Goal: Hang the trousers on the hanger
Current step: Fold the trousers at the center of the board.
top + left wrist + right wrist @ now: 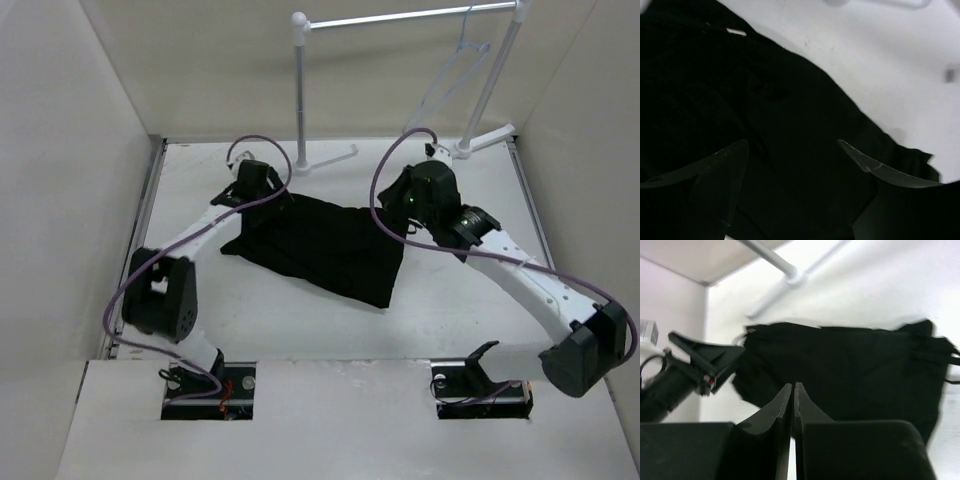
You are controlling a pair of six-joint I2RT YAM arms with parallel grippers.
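Observation:
The black trousers (325,245) lie crumpled flat on the white table, mid-view. My left gripper (265,198) is at their far left corner. In the left wrist view it (792,146) is open, its jaws spread wide just above the black cloth (770,100), with nothing between them. My right gripper (398,212) is at the trousers' far right edge. In the right wrist view it (793,386) is shut and empty, and the trousers (855,365) lie just beyond its tips. The thin pale hanger (452,72) hangs from the rail at the back right.
The white-and-metal rail stand (300,90) stands along the back wall, with feet on the table (325,157). Its foot also shows in the right wrist view (790,274). White walls enclose the table at left, right and back. My left gripper shows in the right wrist view (707,360).

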